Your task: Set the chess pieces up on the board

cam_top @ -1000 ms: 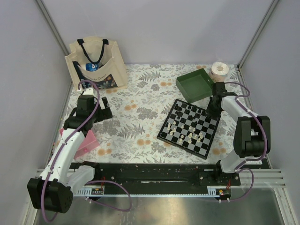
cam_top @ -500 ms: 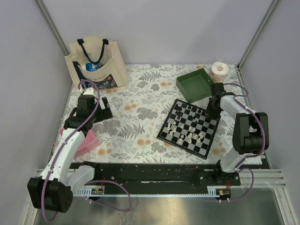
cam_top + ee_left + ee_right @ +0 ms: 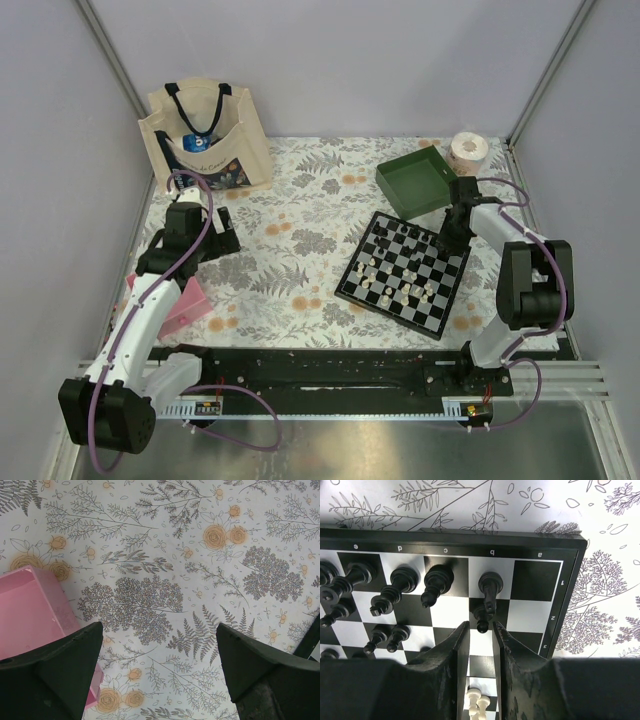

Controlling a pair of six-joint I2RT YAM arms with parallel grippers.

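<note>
The table wears a white tablecloth printed with grey ferns and orange flowers. Pale lilac walls close it in, with bare metal posts running up the corners.

We see the left claw spread wide with nothing between its fingers, hanging over plain cloth. A pink box lies just beside its left finger, and a tote bag stands beyond it.

The right claw hangs over the far right corner of the board. Its fingers are drawn in to a narrow slot. A black pawn stands right at the mouth of that slot, but we cannot tell whether the tips pinch it.

The other dark chess pieces stand in rows to the left of this claw. A few cream ones show back under its fingers. Beyond the claw sits a green tray, and further off a pale roll.

Against a second ago, the right arm's elbow has drawn in slightly while its claw keeps to the same corner. We see no change in the left arm, the board or the things around them.
</note>
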